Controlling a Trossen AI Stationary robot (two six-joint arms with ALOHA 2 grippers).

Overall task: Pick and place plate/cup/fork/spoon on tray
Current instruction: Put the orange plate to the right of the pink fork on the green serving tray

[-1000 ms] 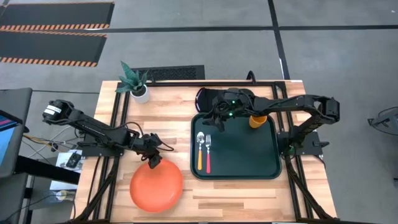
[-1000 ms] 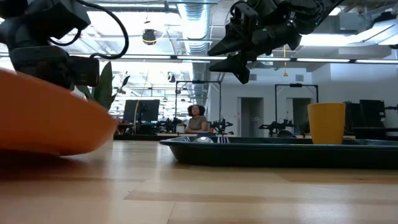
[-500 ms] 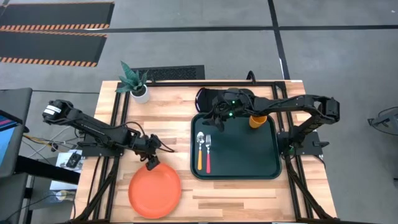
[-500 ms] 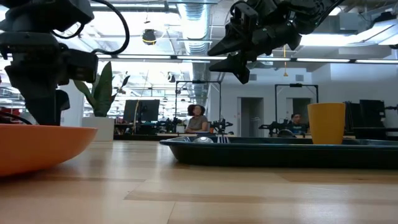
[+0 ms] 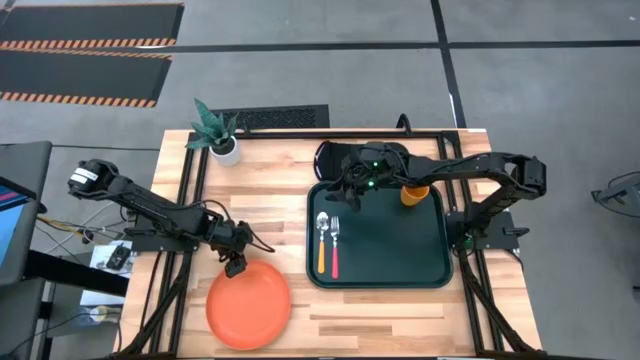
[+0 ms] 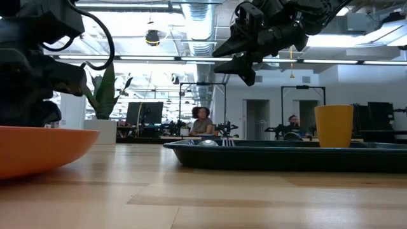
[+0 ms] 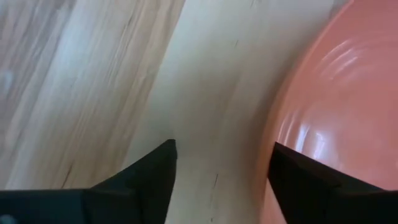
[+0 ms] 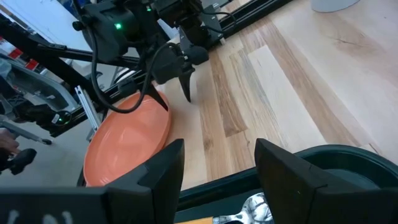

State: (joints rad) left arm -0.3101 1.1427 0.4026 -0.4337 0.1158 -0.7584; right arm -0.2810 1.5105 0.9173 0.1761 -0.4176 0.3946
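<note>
Now, plate: the plate (image 5: 248, 305) lies flat on the bare wood at the near left of the table (image 5: 270, 210), well apart from the tray (image 5: 385, 268).
Left claw: the left gripper (image 5: 235, 266) hangs just beside the plate's far rim, fingers spread with nothing between them; in its wrist view one finger (image 7: 317, 186) stands over the plate's edge (image 7: 339, 112) and the other over wood.
Key relation: the plate lies just toward the table's front edge from the left gripper, so the rim is the only part within its reach; a round dish has no long axis to line up with.
Nearer arm: the left one by far, so the plate looks to be its job.
Right claw: the right gripper (image 5: 352, 192) hovers above the tray's far left corner, fingers apart and holding nothing.
Already on tray: the cup (image 5: 414, 194) at the far right, the spoon (image 5: 322, 240) and the fork (image 5: 335, 243) side by side with handles pointing to the front.
Left to do: only the plate, as I judge it.
Hard to make out: whether a fingertip touches the rim; the level view cuts off most of the plate (image 6: 38, 149) and shows only a sliver of the cutlery above the tray wall.
</note>
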